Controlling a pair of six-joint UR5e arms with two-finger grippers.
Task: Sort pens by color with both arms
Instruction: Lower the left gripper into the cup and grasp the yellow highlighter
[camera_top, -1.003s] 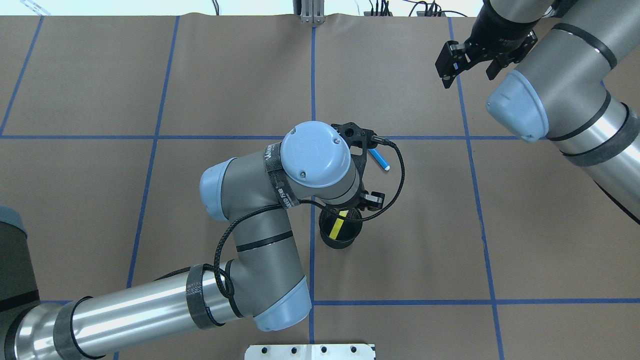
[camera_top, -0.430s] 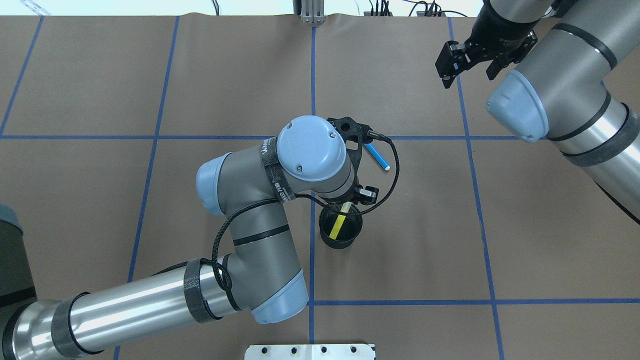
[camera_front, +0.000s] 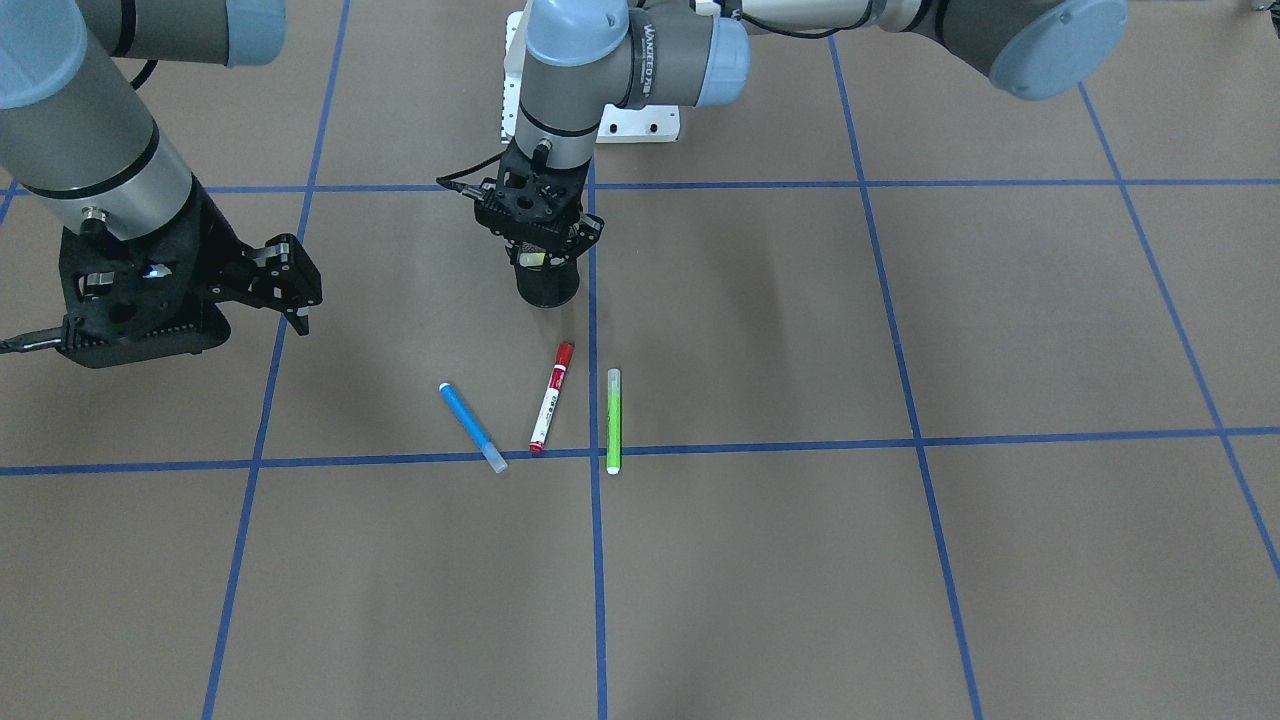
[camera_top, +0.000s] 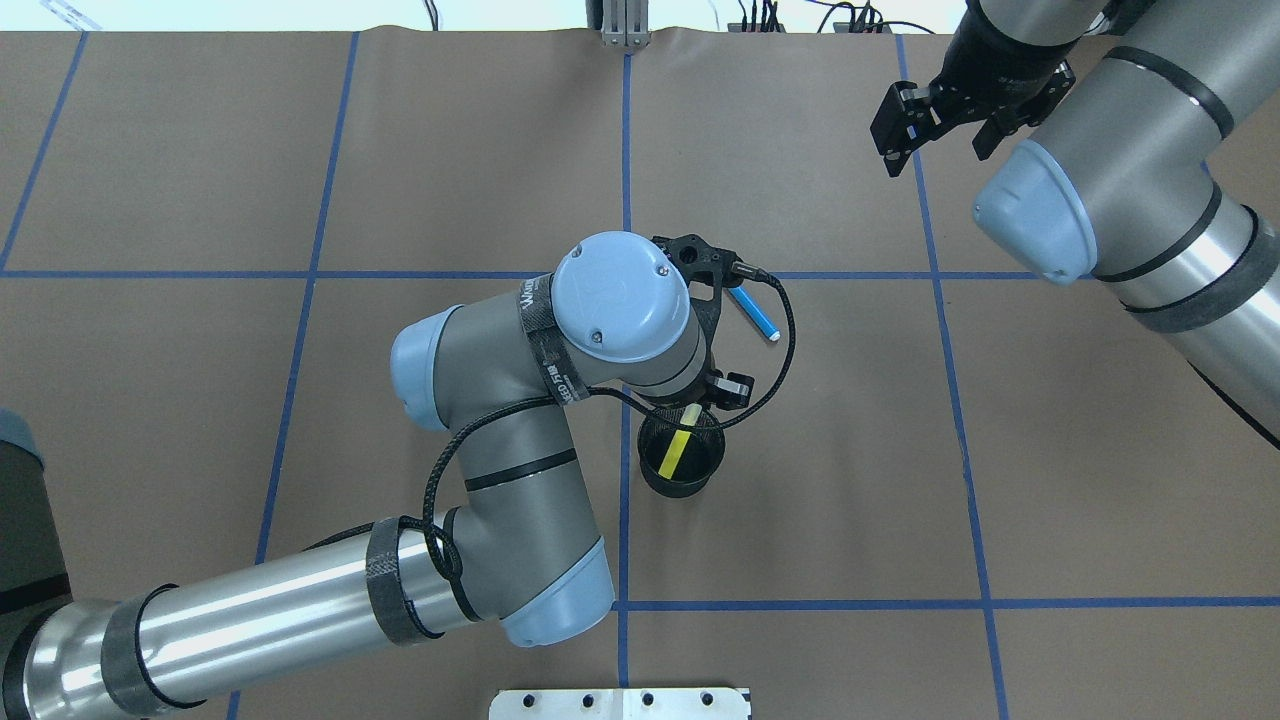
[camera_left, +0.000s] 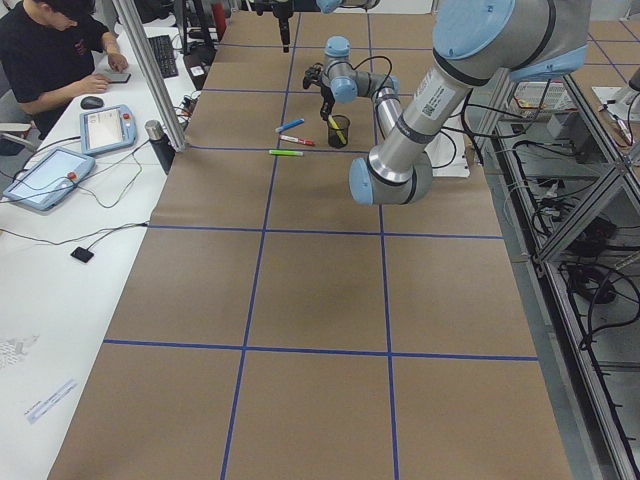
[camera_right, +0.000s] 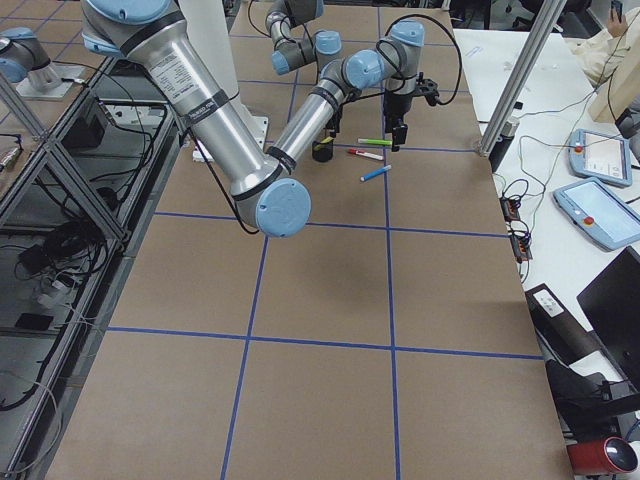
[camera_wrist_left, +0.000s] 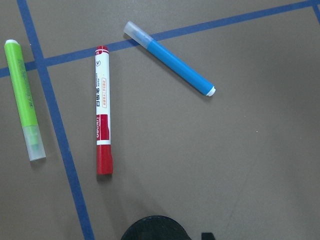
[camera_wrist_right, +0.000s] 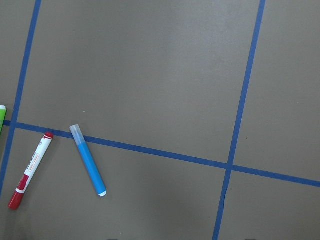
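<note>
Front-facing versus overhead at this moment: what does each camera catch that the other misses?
Only the front-facing view shows the red-capped pen and lime green pen lying on the table; overhead, the left arm covers them. Only the overhead view looks down into the black mesh cup, showing the yellow pen leaning inside; front-facing gives just a yellow glimpse. Both show the blue pen and the cup.

Left arm (camera_top: 530, 520): silver-grey tubes are carrying light blue joint caps.
Cable (camera_top: 432, 495): a black braided one is looping past black straps (camera_top: 548, 345) with white lettering.
Right arm (camera_top: 1130, 150): is showing matching grey and blue.
</note>
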